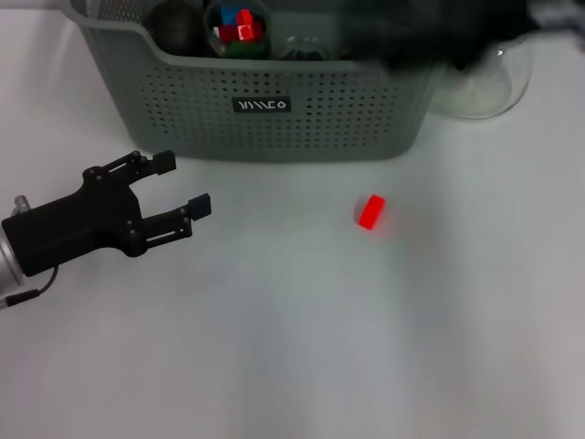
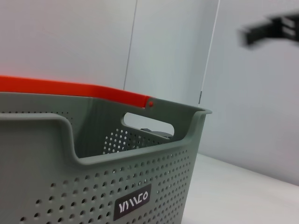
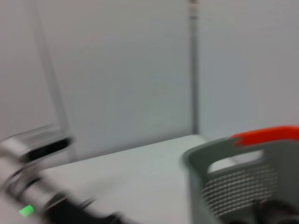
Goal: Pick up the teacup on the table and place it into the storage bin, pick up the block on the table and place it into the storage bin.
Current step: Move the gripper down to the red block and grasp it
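The red block [image 1: 370, 211] lies on the white table, in front of the storage bin's right half. The grey-green storage bin [image 1: 274, 137] stands at the back; its perforated wall and black label [image 2: 133, 202] fill the left wrist view. My left gripper [image 1: 186, 184] hovers open and empty at the left, just in front of the bin and well left of the block. My right gripper [image 2: 271, 28] is a dark blur above the bin's front right corner. No teacup shows on the table; a teacup in the bin cannot be made out.
Inside the bin are a dark round object [image 1: 174, 27] and a round container of coloured blocks [image 1: 238, 26]. A clear glass pitcher [image 1: 484, 87] stands right of the bin. An orange strip [image 2: 70, 88] lies behind the bin's rim.
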{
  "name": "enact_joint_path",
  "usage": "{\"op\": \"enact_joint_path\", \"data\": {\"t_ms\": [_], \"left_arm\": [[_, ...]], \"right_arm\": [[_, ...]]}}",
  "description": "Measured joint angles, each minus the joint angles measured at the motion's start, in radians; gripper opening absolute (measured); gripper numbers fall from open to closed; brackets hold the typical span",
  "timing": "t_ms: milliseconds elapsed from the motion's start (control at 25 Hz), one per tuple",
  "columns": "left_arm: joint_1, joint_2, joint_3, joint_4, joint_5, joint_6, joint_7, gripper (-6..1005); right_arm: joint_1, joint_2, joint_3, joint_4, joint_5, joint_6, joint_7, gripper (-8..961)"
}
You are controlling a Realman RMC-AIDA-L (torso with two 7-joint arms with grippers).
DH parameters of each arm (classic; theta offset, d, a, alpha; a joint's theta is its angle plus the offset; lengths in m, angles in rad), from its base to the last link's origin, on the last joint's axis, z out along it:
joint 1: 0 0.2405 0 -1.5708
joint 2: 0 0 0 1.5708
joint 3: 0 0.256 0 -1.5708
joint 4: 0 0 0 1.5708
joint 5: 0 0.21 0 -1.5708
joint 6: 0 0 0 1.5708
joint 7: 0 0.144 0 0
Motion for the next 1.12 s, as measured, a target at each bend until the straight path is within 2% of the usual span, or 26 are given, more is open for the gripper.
{"op": "enact_joint_path", "data": {"t_ms": [120,240,320,440,640,720,920,1120], "left_arm": [[-0.004,0.001,0.000,0.000,0.000,0.000,0.000,825],[-0.007,0.002,0.000,-0.001,0.000,-0.002,0.000,825],[-0.008,0.001,0.000,-0.003,0.000,-0.002,0.000,825],[-0.007,0.002,0.000,-0.005,0.000,-0.002,-0.001,825],[-0.003,-0.001,0.001,-0.007,0.000,0.000,-0.002,825],[0.001,-0.002,0.000,-0.007,0.000,0.003,-0.002,825],[0.006,-0.003,-0.005,-0.007,0.000,0.006,-0.003,825],[0.005,-0.003,-0.012,-0.008,0.000,0.006,-0.001,825]], "right_arm": [[-0.059,-0.004,0.047,0.014,-0.007,-0.141,-0.032,749],[-0.055,0.010,0.046,0.039,-0.184,-0.178,0.006,749],[-0.018,0.018,0.034,0.078,-0.312,-0.159,0.056,711],[0.076,0.016,-0.008,0.197,-0.423,-0.115,0.129,654],[0.262,0.020,-0.117,0.463,-0.571,0.020,0.160,651],[0.309,0.021,-0.180,0.546,-0.582,0.096,0.165,648],[0.360,0.024,-0.330,0.649,-0.584,0.223,0.202,641],[0.360,0.026,-0.378,0.682,-0.585,0.308,0.257,642]]}}
